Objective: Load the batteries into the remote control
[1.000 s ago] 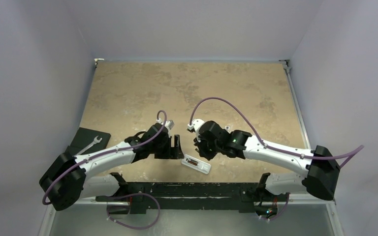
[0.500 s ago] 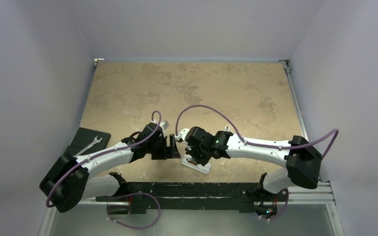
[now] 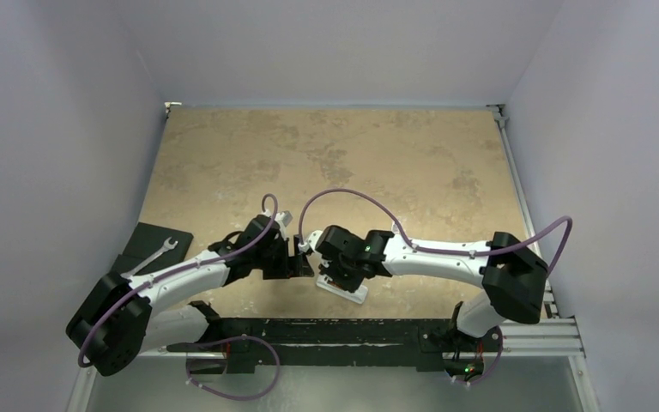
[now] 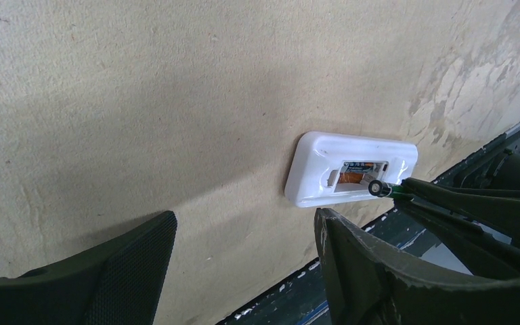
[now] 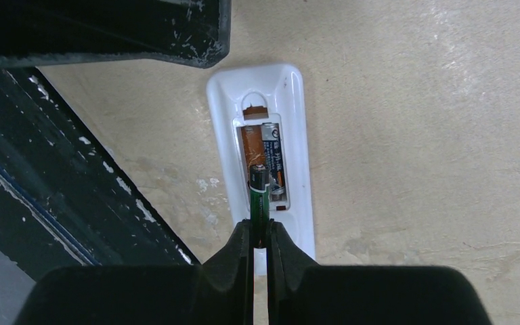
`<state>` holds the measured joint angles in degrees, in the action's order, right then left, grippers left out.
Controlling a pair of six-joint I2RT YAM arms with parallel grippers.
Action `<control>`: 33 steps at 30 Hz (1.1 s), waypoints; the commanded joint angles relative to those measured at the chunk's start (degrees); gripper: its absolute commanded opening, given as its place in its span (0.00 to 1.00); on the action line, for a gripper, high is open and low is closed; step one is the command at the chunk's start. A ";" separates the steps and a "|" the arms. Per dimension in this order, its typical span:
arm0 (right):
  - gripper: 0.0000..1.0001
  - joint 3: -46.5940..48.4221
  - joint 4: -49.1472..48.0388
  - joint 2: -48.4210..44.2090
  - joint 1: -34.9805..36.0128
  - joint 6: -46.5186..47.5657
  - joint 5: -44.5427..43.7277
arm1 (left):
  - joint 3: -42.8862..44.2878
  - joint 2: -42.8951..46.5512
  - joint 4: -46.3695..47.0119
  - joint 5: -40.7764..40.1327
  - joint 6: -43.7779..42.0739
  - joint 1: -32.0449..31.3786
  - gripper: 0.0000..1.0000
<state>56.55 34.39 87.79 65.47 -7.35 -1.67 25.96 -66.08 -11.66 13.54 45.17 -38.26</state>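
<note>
Clamping the right gripper [image 5: 260, 233] on a green-and-black battery [image 5: 258, 193], squeezing its rear part between nearly closed fingers and letting the front end stick out ahead. Pointing that free end into the open bay of the remote control [image 5: 291, 128], over the vacant slot on the side nearer the dark rail [image 3: 326, 330]; hard telling whether tip and slot are touching. Holding the cell roughly in line with the slot's length in the right wrist view, and slanting it down toward the bay in the left wrist view.

Resting the remote control back-up and flat on the tan worktop [image 4: 142, 101], near the front edge, just beyond the rail, in the space between the two arms. Showing a second battery [image 5: 273, 152] already sitting in the other slot of the bay, label facing up, with orange-brown lining visible beside it.

Holding the left gripper [image 4: 244, 250] low over the worktop just beside the remote control, fingers spread wide, gripping nothing, with bare worktop showing between them. Facing the right gripper closely in the top view, the two nearly meeting above the remote control.

Leaving a silver wrench [image 3: 156, 254] on a black mat [image 3: 146, 233] well off to the left, at the worktop's edge.
</note>
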 commanded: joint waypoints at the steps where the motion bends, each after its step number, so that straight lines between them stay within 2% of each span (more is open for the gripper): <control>1: 0.12 2.20 0.64 0.38 0.65 1.28 1.31 | -0.27 0.83 0.79 0.62 -1.22 0.40 0.74; 22: 0.26 3.03 0.22 2.70 1.85 1.17 -0.95 | -0.12 0.78 0.33 0.36 -1.39 0.47 0.74; 33: 0.28 2.95 -0.40 1.98 1.85 0.27 -1.63 | -0.04 1.02 0.15 0.26 -1.37 0.51 0.74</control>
<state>57.47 34.92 90.54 67.11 -6.83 -2.04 25.87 -66.08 -12.05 13.52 45.17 -38.26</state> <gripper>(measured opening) 0.278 0.742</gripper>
